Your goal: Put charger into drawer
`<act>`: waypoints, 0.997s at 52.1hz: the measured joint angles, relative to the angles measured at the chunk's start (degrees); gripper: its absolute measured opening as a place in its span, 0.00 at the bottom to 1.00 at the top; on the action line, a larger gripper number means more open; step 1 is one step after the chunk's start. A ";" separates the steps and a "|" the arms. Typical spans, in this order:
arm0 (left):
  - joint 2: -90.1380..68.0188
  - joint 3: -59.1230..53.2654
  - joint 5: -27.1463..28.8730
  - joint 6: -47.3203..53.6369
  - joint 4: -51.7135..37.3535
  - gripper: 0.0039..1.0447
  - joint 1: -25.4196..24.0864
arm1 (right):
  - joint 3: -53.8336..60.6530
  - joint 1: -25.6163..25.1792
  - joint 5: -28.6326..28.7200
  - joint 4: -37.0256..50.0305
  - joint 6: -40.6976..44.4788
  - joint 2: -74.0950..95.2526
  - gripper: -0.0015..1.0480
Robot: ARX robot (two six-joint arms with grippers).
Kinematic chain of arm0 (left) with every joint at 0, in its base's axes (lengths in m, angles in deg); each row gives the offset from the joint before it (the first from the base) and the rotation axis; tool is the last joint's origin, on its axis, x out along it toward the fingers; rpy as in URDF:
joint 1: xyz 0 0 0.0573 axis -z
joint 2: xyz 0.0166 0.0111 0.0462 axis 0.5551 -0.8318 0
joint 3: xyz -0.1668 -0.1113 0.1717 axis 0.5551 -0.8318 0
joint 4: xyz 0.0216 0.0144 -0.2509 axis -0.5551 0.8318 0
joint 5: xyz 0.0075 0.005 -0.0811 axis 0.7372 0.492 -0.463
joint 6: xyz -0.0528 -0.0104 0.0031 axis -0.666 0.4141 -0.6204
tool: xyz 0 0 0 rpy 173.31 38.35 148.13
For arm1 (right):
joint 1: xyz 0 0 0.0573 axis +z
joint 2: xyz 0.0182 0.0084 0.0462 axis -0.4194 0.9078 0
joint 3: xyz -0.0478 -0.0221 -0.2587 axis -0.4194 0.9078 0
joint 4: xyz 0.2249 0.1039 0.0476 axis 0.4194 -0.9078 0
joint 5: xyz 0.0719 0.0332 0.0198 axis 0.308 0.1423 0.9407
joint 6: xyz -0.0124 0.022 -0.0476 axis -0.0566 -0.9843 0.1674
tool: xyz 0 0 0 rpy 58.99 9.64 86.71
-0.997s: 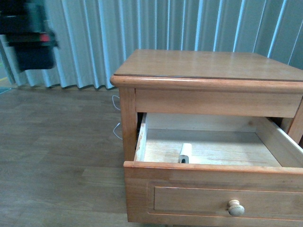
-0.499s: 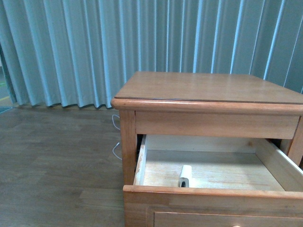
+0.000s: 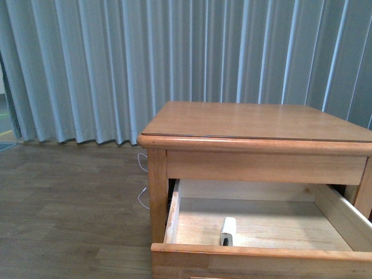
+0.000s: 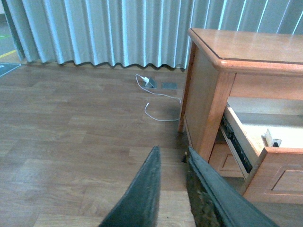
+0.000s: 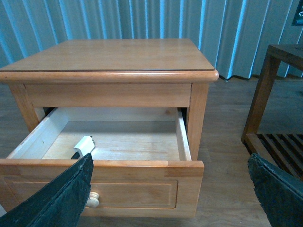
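Note:
The light-wood drawer stands pulled open below the nightstand top. The white charger lies inside it on the pale floor, near the front wall; its black cable barely shows. It also shows in the right wrist view and the left wrist view. The drawer shows in the right wrist view, with its knob, and in the left wrist view. My left gripper is shut and empty over the floor, left of the nightstand. My right gripper is open and empty in front of the drawer front.
The nightstand stands before a pale blue curtain. A white cable lies on the wooden floor beside a floor socket. A dark wooden rack stands to the nightstand's right.
The front view has tilted upward: the nightstand sits lower in frame and the lower part of the drawer front and the knob have left the picture. The blurred dark arm at upper left is gone. The charger has not moved.

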 joint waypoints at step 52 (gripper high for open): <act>4.28 -4.28 0.04 0.39 -0.17 0.53 -0.11 | -7.19 6.45 -8.26 -14.67 2.32 21.97 0.92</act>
